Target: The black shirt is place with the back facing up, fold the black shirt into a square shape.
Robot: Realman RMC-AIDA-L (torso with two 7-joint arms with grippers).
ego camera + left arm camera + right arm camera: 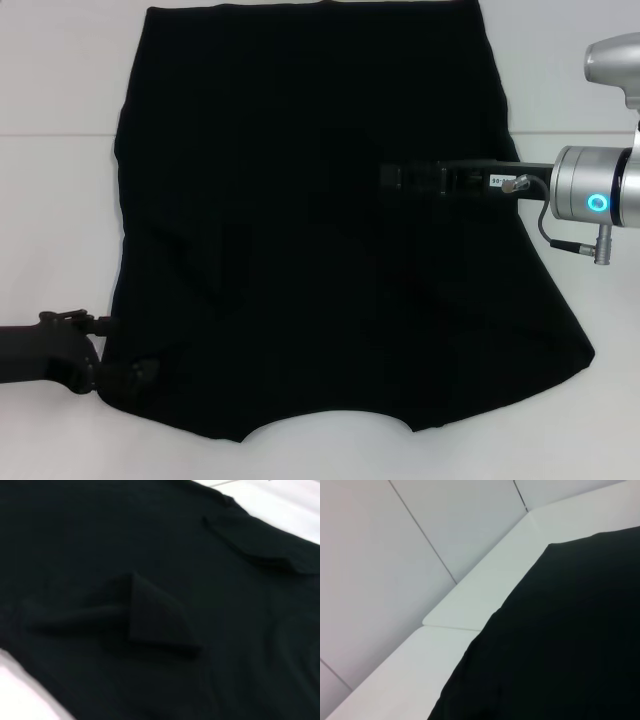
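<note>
The black shirt lies spread flat on the white table, its curved neckline at the near edge and its hem at the far side. My left gripper is low at the shirt's near left corner, against the fabric edge. The left wrist view shows a small raised flap of black fabric on the shirt. My right gripper reaches in from the right and hovers over the shirt's right half. The right wrist view shows the shirt's edge on the table.
White tabletop lies to the left of the shirt and to its far right. A seam in the table runs across behind. A grey panelled wall stands beyond the table's edge.
</note>
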